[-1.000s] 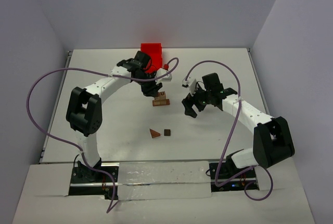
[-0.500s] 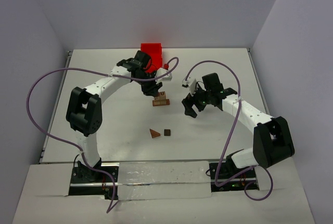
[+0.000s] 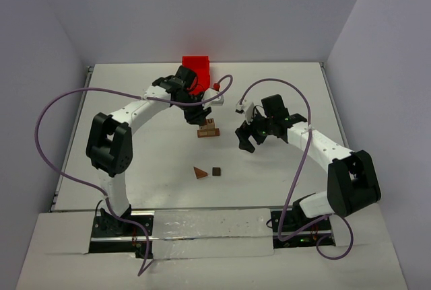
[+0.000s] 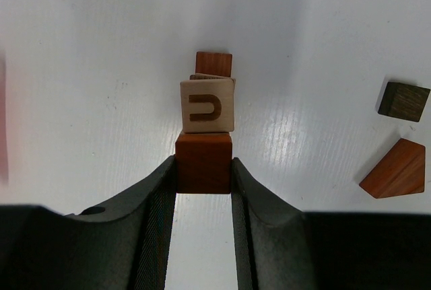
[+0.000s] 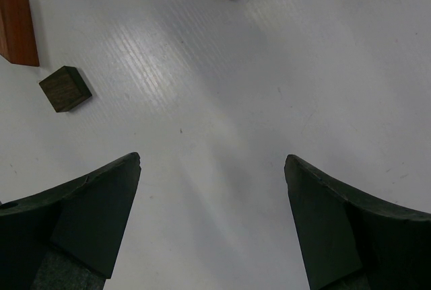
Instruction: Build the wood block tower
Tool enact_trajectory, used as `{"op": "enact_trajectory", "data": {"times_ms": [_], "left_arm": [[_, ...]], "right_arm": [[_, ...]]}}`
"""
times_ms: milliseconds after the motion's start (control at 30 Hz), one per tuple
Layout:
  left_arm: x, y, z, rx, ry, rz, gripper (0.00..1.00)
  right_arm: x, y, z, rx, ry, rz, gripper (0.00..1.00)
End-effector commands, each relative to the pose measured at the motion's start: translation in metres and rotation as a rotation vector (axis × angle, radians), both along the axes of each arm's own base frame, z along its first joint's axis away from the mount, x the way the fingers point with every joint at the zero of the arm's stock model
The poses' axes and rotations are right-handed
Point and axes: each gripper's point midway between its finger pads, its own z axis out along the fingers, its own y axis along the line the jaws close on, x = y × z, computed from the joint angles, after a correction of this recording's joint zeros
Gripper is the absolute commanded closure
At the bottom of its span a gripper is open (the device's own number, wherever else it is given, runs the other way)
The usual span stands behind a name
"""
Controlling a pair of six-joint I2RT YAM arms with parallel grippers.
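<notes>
Left claw [image 4: 204,167] still gripping reddish block [image 4: 203,159]

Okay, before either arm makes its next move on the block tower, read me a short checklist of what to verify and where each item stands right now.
1. Grip: the left gripper holds the reddish-brown cube, one finger on each side: ok.
2. Alignment: the cube sits in line with the tan U block of the wood block tower in the left wrist view: ok.
3. Whether the cube rests on anything: cannot tell.
4. Layers square: a tan edge behind the U block looks slightly askew: not ok.
5. Other arm: the right gripper is open, empty and apart from the tower: ok.
6. Spare pieces: the dark brown cube and the reddish-brown wedge lie apart from the tower: ok.
</notes>
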Motion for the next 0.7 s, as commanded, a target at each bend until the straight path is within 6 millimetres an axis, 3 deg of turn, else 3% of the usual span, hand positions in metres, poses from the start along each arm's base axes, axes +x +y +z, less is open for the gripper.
{"op": "enact_trajectory", "data": {"times_ms": [0, 367, 667], "left_arm": [[0.0048, -0.0127, 0.0140, -0.046, -0.024, -0.018, 0.62], [0.0052, -0.0113, 0.0088, -0.034, -0.022, -0.013, 0.60], [0.0062, -0.0114, 0.0129, -0.041, -0.029, -0.011, 0.40]], "right_arm": [[0.0155, 0.0062, 0.0194, 0.032, -0.056, -0.002, 0.06], [0.0155, 0.0065, 0.0190, 0.032, -0.053, -0.002, 0.06], [0.0160, 0.0067, 0.0194, 0.034, -0.055, -0.002, 0.05]]}}
